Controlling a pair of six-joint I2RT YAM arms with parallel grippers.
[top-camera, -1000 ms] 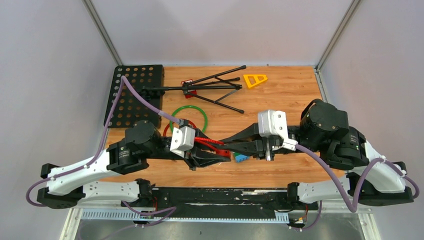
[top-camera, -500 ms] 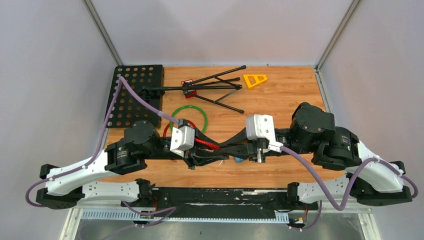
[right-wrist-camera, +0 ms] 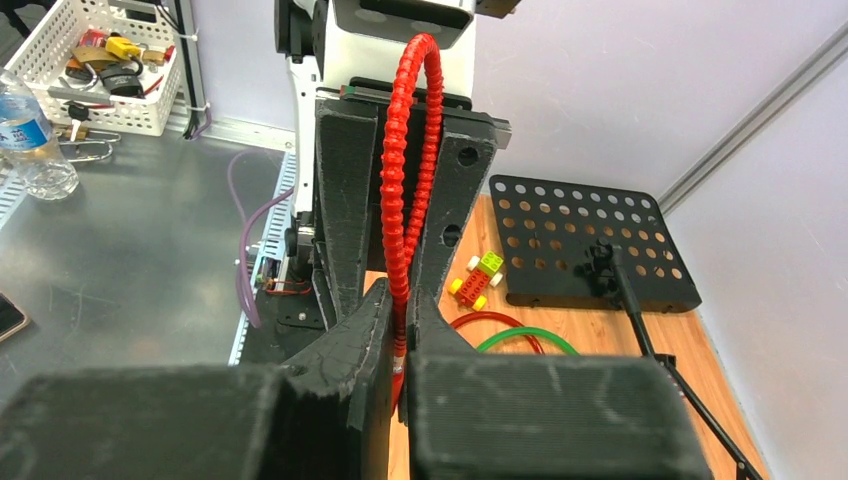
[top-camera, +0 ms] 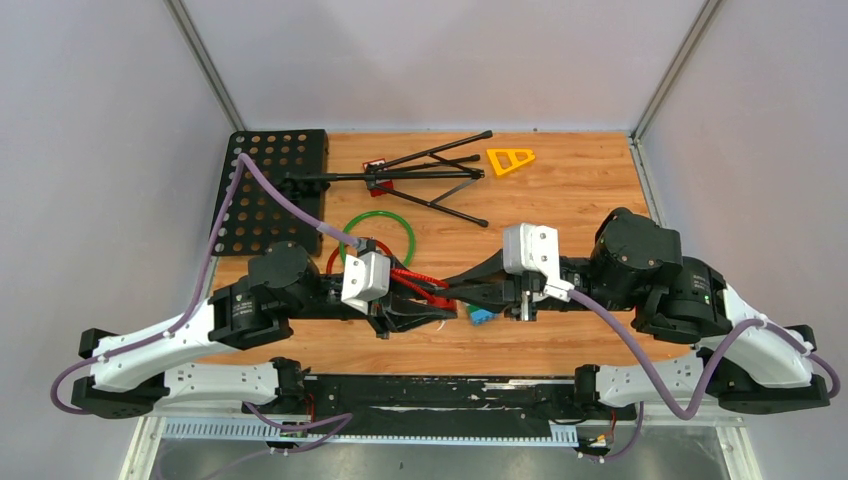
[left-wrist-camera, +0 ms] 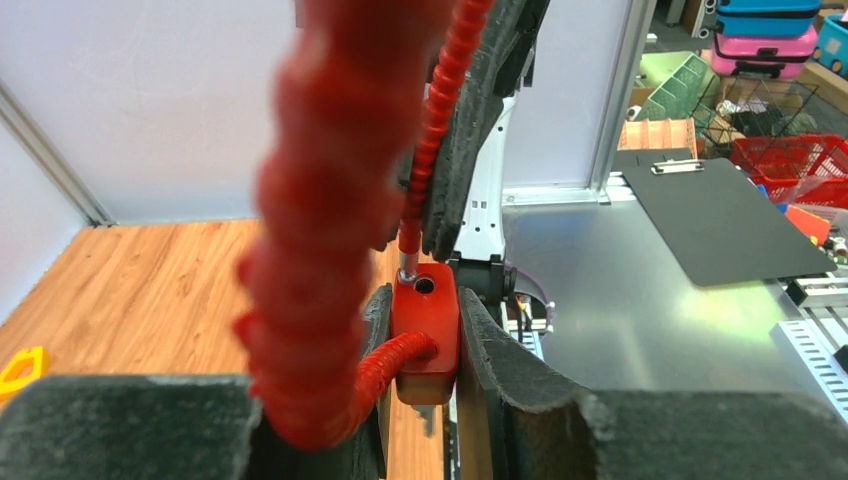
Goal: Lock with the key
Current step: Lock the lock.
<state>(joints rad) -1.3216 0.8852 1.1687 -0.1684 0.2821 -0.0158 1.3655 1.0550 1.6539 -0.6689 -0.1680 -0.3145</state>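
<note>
From above, your left gripper [top-camera: 418, 318] and right gripper [top-camera: 470, 297] meet tip to tip around the red cable [top-camera: 418, 283]. The wrist views show the grips closer.

Left wrist: the left jaws clamp the lock body [left-wrist-camera: 425, 335], and the cable's metal end touches its top beside a hole.

Right wrist: the right jaws pinch the cable shut.

You seem to be seating that end, so press it squarely home next.

My left gripper [left-wrist-camera: 427, 345] has black fingers. The lock body [left-wrist-camera: 425, 310] is plain red, and so is its ribbed cable [right-wrist-camera: 405, 190]. My right gripper [right-wrist-camera: 403, 310] is black too. The table [top-camera: 580, 200] is orange-brown wood grain. At far left, the perforated plate [top-camera: 268, 185] is black, dotted with round holes. The far triangle [top-camera: 510, 160] is yellow and the ring [top-camera: 378, 212] green.
</note>
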